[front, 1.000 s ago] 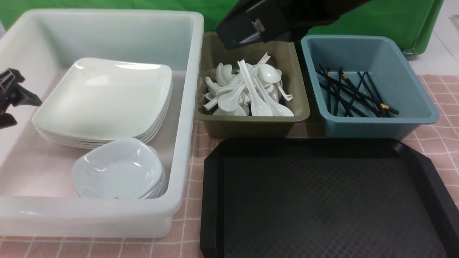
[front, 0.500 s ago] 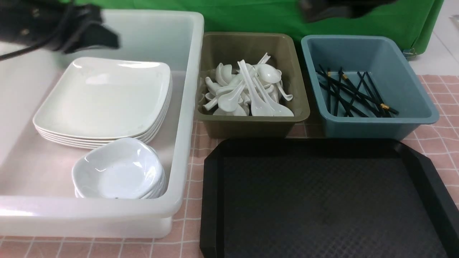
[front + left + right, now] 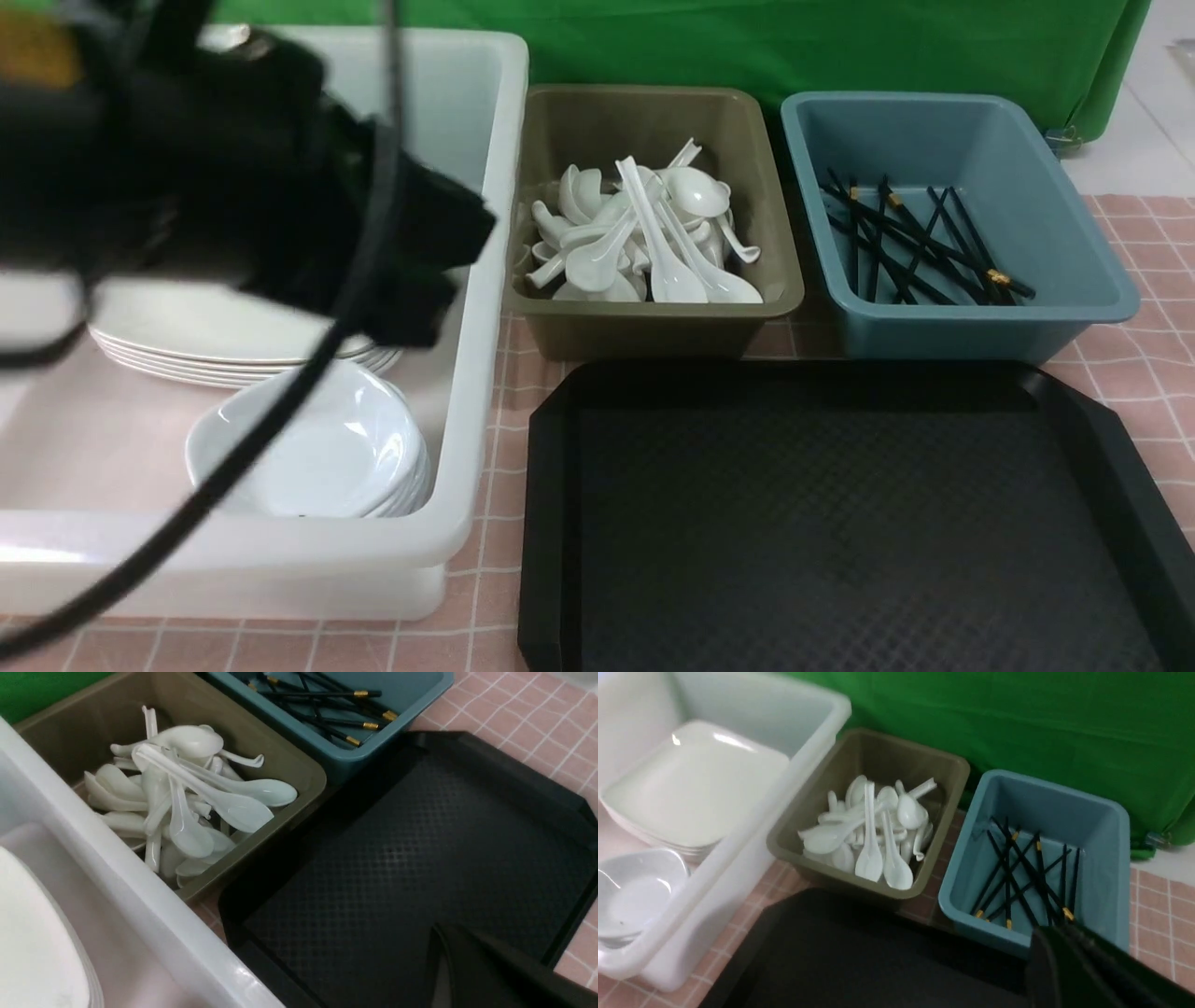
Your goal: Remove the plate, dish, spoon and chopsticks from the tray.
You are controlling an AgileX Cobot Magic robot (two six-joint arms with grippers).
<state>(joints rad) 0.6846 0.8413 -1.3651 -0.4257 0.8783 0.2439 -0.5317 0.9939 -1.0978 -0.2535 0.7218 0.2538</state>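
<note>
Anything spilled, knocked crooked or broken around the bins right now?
Nothing stands out. The tray is bare, plates and small dishes sit stacked in the white tub, spoons lie in the olive bin, chopsticks in the blue bin.

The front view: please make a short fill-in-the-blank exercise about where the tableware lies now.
1. The spoons lie in the ____ tub.
2. The black chopsticks lie in the ____ tub.
3. The stacked plates and small bowls sit in the large ____ tub.
4. The black tray holds ____ tableware.

Missing words: olive; blue; white; no
</note>
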